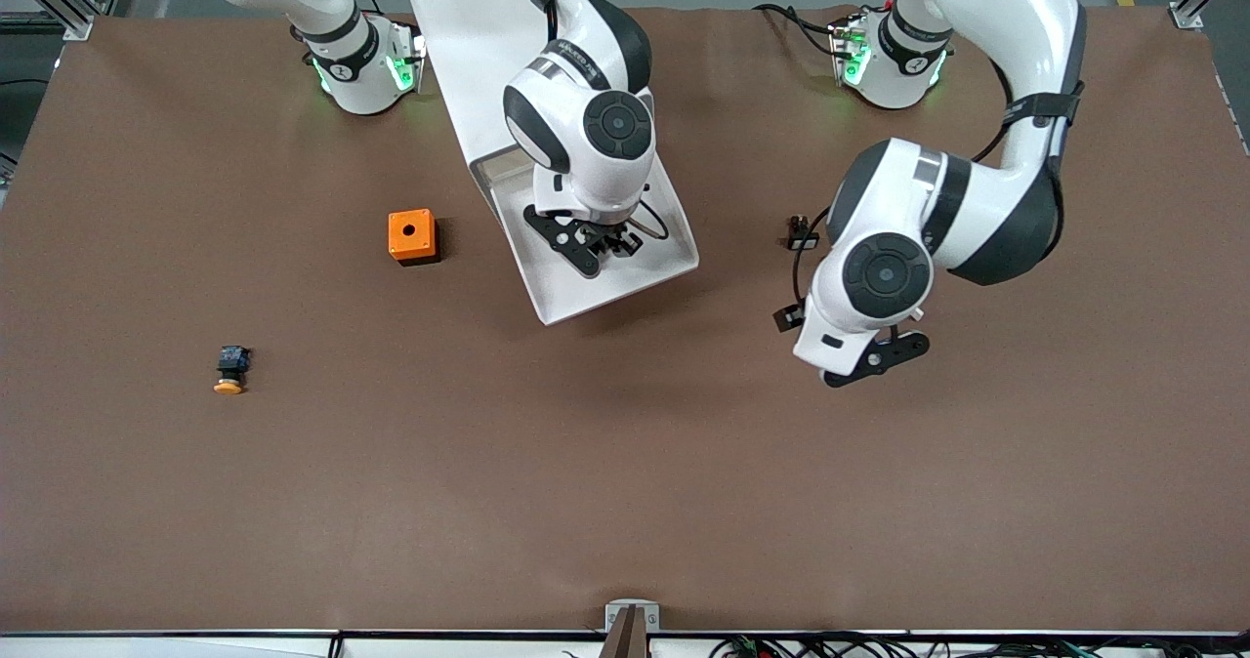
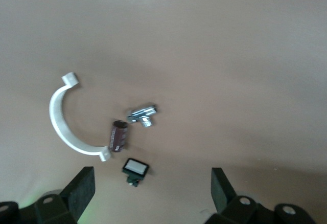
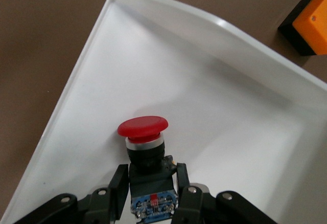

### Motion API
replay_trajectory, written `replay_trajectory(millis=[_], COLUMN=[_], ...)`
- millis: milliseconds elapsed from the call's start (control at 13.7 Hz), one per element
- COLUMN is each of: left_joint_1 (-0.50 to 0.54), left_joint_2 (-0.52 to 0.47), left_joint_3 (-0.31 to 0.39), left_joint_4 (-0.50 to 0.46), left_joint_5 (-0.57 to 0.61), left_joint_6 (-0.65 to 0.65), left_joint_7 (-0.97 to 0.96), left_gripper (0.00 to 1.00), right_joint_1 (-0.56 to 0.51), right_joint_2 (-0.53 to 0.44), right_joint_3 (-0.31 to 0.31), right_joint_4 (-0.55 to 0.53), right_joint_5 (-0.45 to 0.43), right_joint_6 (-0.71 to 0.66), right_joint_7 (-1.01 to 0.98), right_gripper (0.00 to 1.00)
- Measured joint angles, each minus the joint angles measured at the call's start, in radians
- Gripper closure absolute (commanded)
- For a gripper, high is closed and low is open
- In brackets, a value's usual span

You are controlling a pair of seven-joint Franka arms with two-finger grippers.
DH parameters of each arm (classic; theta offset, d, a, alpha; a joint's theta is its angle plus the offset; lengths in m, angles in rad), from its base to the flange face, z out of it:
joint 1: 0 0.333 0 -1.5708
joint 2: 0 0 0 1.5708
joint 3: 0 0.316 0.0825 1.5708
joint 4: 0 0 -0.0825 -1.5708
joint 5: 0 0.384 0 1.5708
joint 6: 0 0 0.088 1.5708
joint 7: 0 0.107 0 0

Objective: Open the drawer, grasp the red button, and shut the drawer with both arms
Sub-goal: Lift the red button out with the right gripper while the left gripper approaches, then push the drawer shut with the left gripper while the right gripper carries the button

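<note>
The drawer is a white tray pulled out onto the brown table, its white floor and rim filling the right wrist view. My right gripper is down inside it. In the right wrist view that gripper is shut on the black body of the red-capped button, and I cannot tell whether the button touches the drawer floor. The button is hidden in the front view. My left gripper hangs open and empty over the table toward the left arm's end, and its fingers stand wide apart.
An orange box stands beside the drawer, toward the right arm's end. A yellow-orange capped button lies nearer the front camera. Under the left gripper lie a white-faced black switch, a white curved clamp, a dark cylinder and a metal part.
</note>
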Motion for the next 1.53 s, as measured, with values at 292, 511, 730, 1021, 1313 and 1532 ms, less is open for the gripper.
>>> replay_trajectory(millis=[292,511,730,1021,1313,1532], left_joint_1=[-0.015,-0.033,-0.064,-0.094,-0.124,-0.127], left_joint_2=[0.026,0.034,0.052,0.087,0.105,0.105], left_joint_3=[-0.087,-0.140,-0.148,-0.157,-0.164,-0.189], left_joint_4=[-0.030,-0.089,-0.113,-0.115,-0.121,-0.130], left_joint_5=[-0.003,-0.003,-0.003,-0.003,-0.008,-0.036], left_joint_6=[0.123,0.243,0.340,0.413,0.420,0.420], left_joint_7=[-0.008,-0.010,-0.010,-0.010,-0.031,-0.064], left_gripper=[0.00,0.00,0.00,0.00,0.00,0.00], right_joint_1=[-0.080,-0.232,-0.408,-0.572,-0.725,-0.793], right_joint_2=[-0.032,-0.084,-0.108,-0.102,-0.095,-0.084], right_joint_3=[-0.020,-0.026,-0.031,-0.031,-0.031,-0.030], right_joint_4=[0.125,0.155,0.154,0.148,0.054,-0.054], right_joint_5=[-0.008,-0.011,-0.049,-0.113,-0.114,-0.124], right_joint_6=[-0.184,-0.243,-0.269,-0.255,-0.107,0.015], right_joint_7=[-0.179,-0.493,-0.834,-1.146,-1.390,-1.441], right_gripper=[0.82,0.81,0.81,0.81,0.80,0.80])
